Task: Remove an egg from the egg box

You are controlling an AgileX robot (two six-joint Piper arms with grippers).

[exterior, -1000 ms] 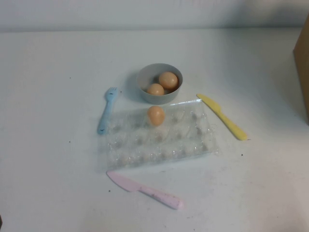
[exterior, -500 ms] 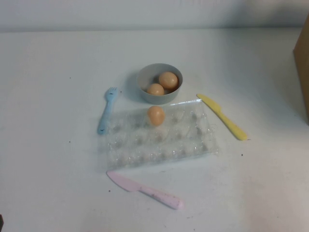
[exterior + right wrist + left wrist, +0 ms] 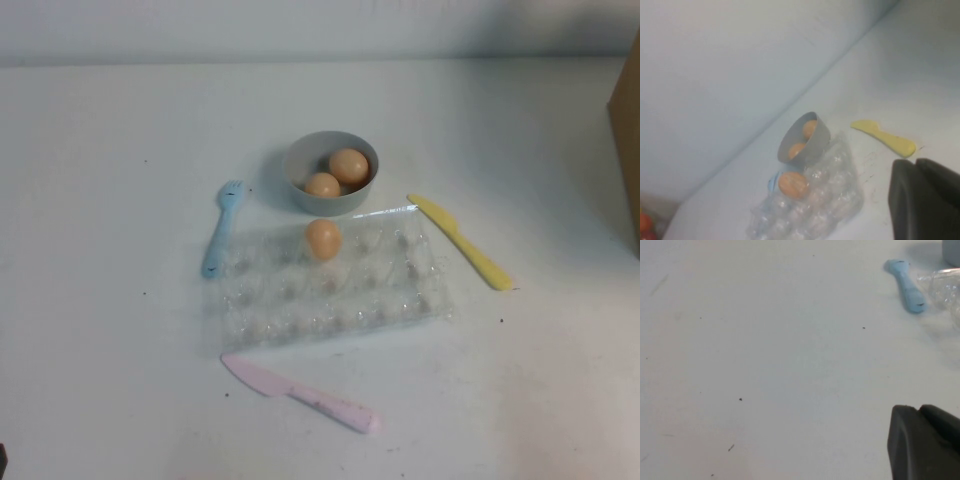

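White matte table (image 3: 120,380) fills the high view, with only the left gripper's tip in sight, at the front left corner. 1 egg (image 3: 323,239) sits in a back-row cup of the egg box (image 3: 330,290), a flat tray of clear crinkly plastic. Just behind it a round grey bowl (image 3: 331,172) holds 2 more eggs. A blue fork (image 3: 221,228), a yellow knife (image 3: 460,240) and a pink knife (image 3: 300,392) lie around the tray.

From the left wrist, the left gripper (image 3: 925,442) shows as a dark block over bare table, well away from the tray; whether its fingers are parted I cannot tell.

From the right wrist, the right gripper (image 3: 926,199) hangs closed and empty, apart from the egg (image 3: 793,184). That egg is likely light, smooth, slippery and fragile: pinch it gently across its middle. The flimsy tray may lift with it.
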